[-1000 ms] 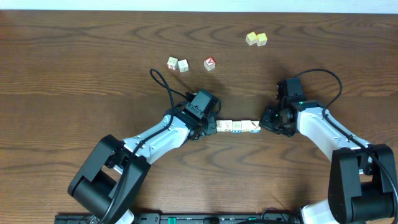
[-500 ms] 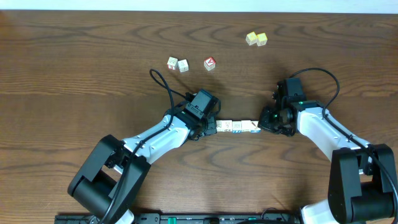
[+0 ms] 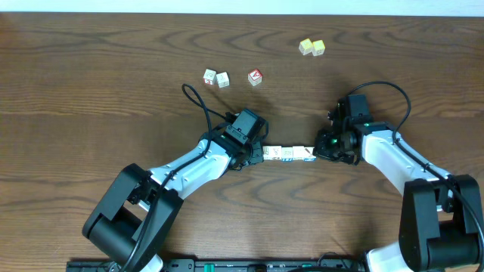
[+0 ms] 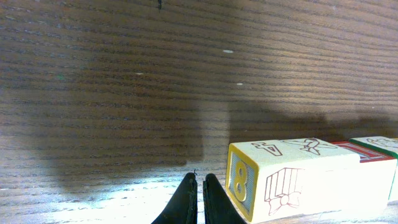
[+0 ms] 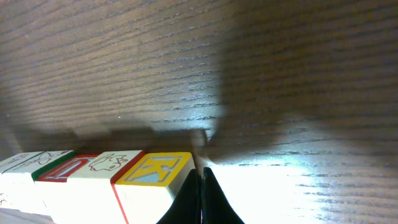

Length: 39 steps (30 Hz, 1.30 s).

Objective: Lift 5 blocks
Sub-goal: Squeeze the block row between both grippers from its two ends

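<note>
Both with fingers pressed together, left end effector (image 4: 199, 186) and right end effector (image 5: 202, 177) flank the blocks (image 3: 288, 153); likely light, stiff, slick, so squeeze the row's ends.

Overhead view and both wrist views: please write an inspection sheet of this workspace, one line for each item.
Surface: dark brown wooden table.
Job's things: row of white printed toy cubes, mid-table; count unclear.
Clutter: two loose white cubes, one red-faced cube, two pale yellow cubes.
Grippers: left gripper shut at one row end; right gripper shut at the other.
Cables: black cable loop by left arm; black cable over right arm.
Surroundings: pale strip beyond the table's far edge.
</note>
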Available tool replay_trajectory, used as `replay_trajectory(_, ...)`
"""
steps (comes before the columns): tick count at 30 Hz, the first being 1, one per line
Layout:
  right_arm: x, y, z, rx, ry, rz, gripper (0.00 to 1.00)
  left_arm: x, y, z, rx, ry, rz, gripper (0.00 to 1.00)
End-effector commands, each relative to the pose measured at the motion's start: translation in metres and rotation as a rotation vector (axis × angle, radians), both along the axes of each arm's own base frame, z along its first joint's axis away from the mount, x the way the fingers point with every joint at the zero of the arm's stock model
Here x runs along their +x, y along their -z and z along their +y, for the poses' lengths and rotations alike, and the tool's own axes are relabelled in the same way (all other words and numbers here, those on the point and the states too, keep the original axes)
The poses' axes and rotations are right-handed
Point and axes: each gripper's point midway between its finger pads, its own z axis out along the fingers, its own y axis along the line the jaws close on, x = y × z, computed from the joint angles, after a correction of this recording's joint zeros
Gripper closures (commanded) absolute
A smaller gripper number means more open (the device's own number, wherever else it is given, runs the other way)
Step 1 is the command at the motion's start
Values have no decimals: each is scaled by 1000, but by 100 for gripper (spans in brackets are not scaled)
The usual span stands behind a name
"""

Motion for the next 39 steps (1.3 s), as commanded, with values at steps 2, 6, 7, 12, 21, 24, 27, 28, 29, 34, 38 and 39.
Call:
replay_trajectory(2, -4, 8, -1, 45, -24, 24, 99, -5, 8, 2, 8, 0, 29, 93)
replay_trajectory(6, -4, 12, -1, 72, -13, 38, 99, -6, 8, 0, 3, 4, 32, 93)
replay_trajectory(7, -4, 12, 0, 81, -15, 40, 99, -7, 8, 0, 3, 4, 32, 93)
replay_trajectory(12, -4, 11, 3, 95, -23, 39, 99, -7, 8, 0, 2, 4, 32, 93)
replay_trajectory(21, -4, 11, 5, 105, -28, 39, 99, -6, 7, 0, 0, 5, 30, 93)
replay_trajectory(24, -5, 10, 6, 113, -30, 40, 99, -7, 6, -4, -21, 14, 37, 93)
replay_trajectory(27, -4, 10, 6, 113, -29, 39, 99, -7, 6, -5, -22, 15, 37, 93)
replay_trajectory(28, -4, 10, 6, 113, -29, 39, 99, -7, 6, -5, -23, 15, 38, 93)
replay_trajectory(29, -4, 10, 6, 113, -29, 39, 99, -7, 6, -5, -23, 15, 38, 93)
replay_trajectory(34, -4, 10, 6, 113, -29, 39, 99, -8, 6, -5, -23, 16, 38, 93)
replay_trajectory(38, -4, 10, 8, 119, -43, 32, 99, -7, 6, -5, -24, 16, 37, 93)
replay_trajectory(39, -3, 8, 11, 131, -59, 25, 99, -7, 6, -5, -25, 16, 36, 93)
